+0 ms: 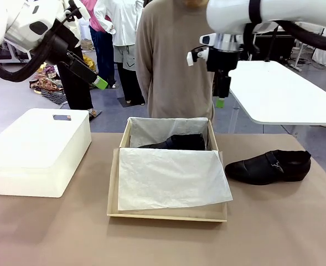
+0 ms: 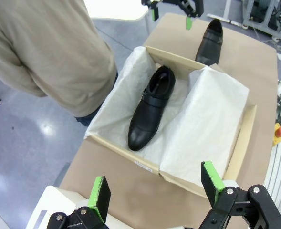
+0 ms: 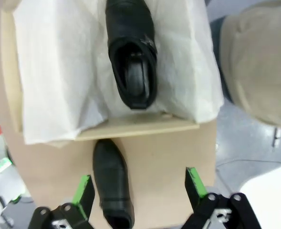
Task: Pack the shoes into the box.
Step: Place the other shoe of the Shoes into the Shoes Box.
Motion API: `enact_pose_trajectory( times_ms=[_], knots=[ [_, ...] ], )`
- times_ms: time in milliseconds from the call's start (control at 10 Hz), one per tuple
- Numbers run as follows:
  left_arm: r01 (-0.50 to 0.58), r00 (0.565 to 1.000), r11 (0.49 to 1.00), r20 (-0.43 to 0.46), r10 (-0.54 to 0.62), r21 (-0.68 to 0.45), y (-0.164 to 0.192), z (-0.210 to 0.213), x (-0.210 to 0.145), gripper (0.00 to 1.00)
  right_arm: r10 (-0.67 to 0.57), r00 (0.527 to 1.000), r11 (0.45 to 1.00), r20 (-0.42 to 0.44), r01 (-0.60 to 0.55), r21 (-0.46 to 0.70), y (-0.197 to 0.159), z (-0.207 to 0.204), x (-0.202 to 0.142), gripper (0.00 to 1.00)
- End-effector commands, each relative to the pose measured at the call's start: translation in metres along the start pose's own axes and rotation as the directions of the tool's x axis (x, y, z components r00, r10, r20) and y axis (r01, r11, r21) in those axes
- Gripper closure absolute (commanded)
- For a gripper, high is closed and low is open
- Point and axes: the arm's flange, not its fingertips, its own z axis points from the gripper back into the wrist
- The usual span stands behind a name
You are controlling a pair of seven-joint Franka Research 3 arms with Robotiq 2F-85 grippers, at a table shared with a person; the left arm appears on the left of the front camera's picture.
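Seen from my console: the box (image 1: 168, 214) sits mid-table (image 1: 52, 233), with white tissue (image 1: 171, 178) draped over its near half and the boxed shoe (image 1: 176, 142) lying at its far end. The loose shoe (image 1: 268, 166) lies on the table just right of the box, and a white bin (image 1: 35, 149) stands to the left. My right claw (image 3: 140, 187) hangs wide and empty above the box's far right corner, the loose shoe beneath it, nearer one finger. My left claw (image 2: 155, 183), equally wide, grips nothing, high beyond the bin and well apart from both shoes. A person (image 1: 174, 66) stands beyond.
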Motion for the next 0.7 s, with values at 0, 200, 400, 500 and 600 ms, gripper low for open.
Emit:
enact_pose_trajectory(
  times_ms=[0,200,400,500,600],
  knots=[
    [0.013,1.0,1.0,0.02,-0.012,-0.017,0.002,0.001,-0.001,0.0,-0.006,0.999,0.996,-0.033,0.002,-0.092,0.024,-0.013,-0.038,0.0],
    [0.013,1.0,1.0,0.02,-0.012,-0.017,0.002,0.001,-0.001,0.0,-0.059,0.998,0.989,-0.02,0.056,-0.14,0.032,-0.015,-0.065,0.0],
    [0.013,1.0,1.0,0.02,-0.012,-0.017,0.002,0.001,-0.001,0.0,-0.081,0.997,0.988,-0.005,0.079,-0.131,0.034,-0.02,-0.083,0.0],
    [0.013,1.0,1.0,0.02,-0.012,-0.017,0.002,0.001,-0.001,0.0,-0.087,0.996,0.989,0.0,0.086,-0.121,0.033,-0.024,-0.089,0.0],
    [0.013,1.0,1.0,0.02,-0.012,-0.017,0.002,0.001,-0.001,0.0,-0.091,0.996,0.99,0.008,0.091,-0.107,0.033,-0.027,-0.094,0.0]
  ],
)
